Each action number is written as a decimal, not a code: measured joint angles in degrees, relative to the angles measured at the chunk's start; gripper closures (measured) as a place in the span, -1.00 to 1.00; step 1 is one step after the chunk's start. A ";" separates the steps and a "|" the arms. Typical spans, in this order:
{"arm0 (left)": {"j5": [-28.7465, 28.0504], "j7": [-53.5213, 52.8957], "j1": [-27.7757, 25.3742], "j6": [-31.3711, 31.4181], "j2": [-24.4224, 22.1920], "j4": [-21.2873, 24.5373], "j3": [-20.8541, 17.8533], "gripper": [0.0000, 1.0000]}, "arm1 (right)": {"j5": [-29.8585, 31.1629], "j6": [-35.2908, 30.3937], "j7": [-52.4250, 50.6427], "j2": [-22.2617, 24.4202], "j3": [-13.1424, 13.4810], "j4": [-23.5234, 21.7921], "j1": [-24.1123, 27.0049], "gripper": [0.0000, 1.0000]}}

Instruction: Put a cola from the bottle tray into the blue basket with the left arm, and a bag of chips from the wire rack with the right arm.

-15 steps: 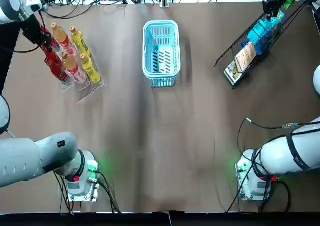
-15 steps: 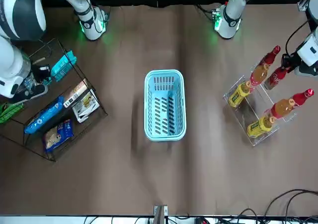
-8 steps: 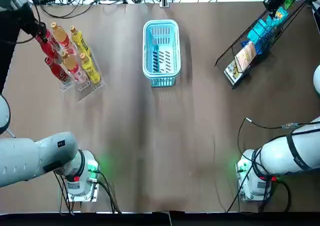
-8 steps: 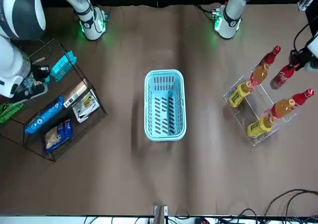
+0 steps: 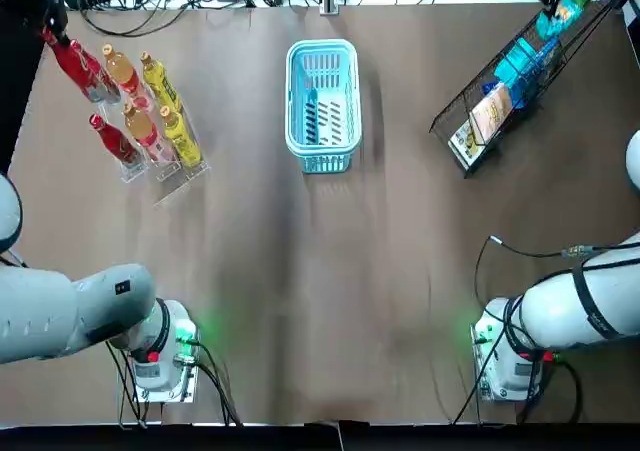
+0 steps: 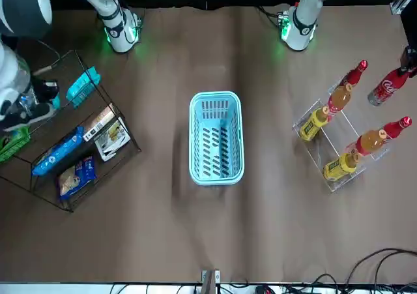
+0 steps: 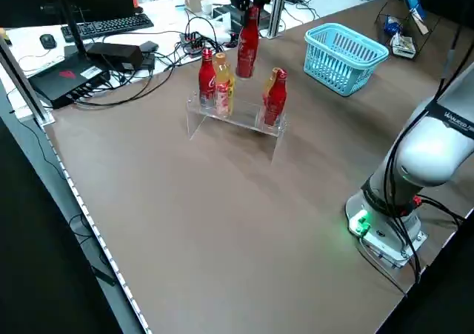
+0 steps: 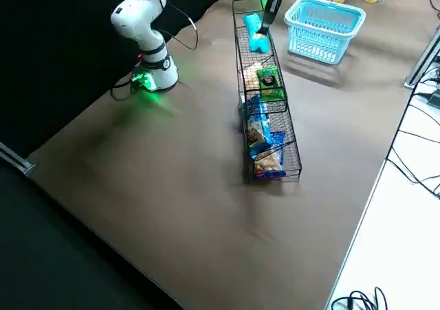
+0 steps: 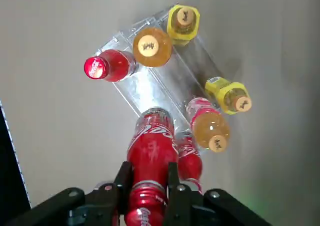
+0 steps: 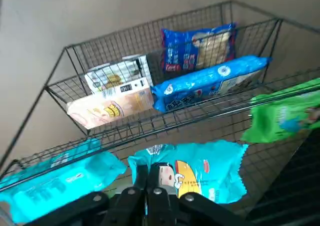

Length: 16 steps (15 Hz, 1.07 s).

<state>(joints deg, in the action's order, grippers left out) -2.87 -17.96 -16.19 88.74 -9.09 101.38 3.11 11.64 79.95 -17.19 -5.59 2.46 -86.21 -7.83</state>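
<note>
Filling the overhead view, the flat brown table (image 5: pixel 300 271) carries everything. The long black wire rack (image 10: pixel 110 53), stocked with snack packets (image 10: pixel 197 48), sits well to the right of the light-blue slatted plastic basket (image 5: pixel 322 43). The clear acrylic bottle tray (image 5: pixel 178 179) sits well to the basket's left, with red, orange and yellow bottles (image 9: pixel 149 45) upright in it. The right gripper (image 10: pixel 149 178) is over the rack, its fingers pinched together on the top edge of a teal chip bag with a cartoon face (image 10: pixel 200 168), which hangs above the rack, far right of the basket. The left gripper (image 9: pixel 148 183) clamps the neck of a red cola bottle (image 9: pixel 152 141), held clear above the tray's other bottles, far left of the basket.
</note>
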 joint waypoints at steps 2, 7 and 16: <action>0.15 4.58 2.21 -3.26 1.96 -4.03 0.17 0.35 | -0.09 -0.47 -0.01 0.24 -0.53 1.69 -0.16 0.95; 2.34 19.82 10.72 -6.97 4.38 -7.94 0.76 0.35 | -7.31 -0.44 2.78 0.47 -2.01 2.47 -0.60 0.95; 11.93 47.80 26.05 -4.06 7.67 -8.14 1.71 0.35 | -16.91 8.70 29.88 -1.78 -2.47 2.97 -13.67 0.95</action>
<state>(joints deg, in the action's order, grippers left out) 9.06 29.84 9.86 84.68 -1.42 93.23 4.82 -5.27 88.65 12.69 -7.37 -0.01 -83.24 -21.51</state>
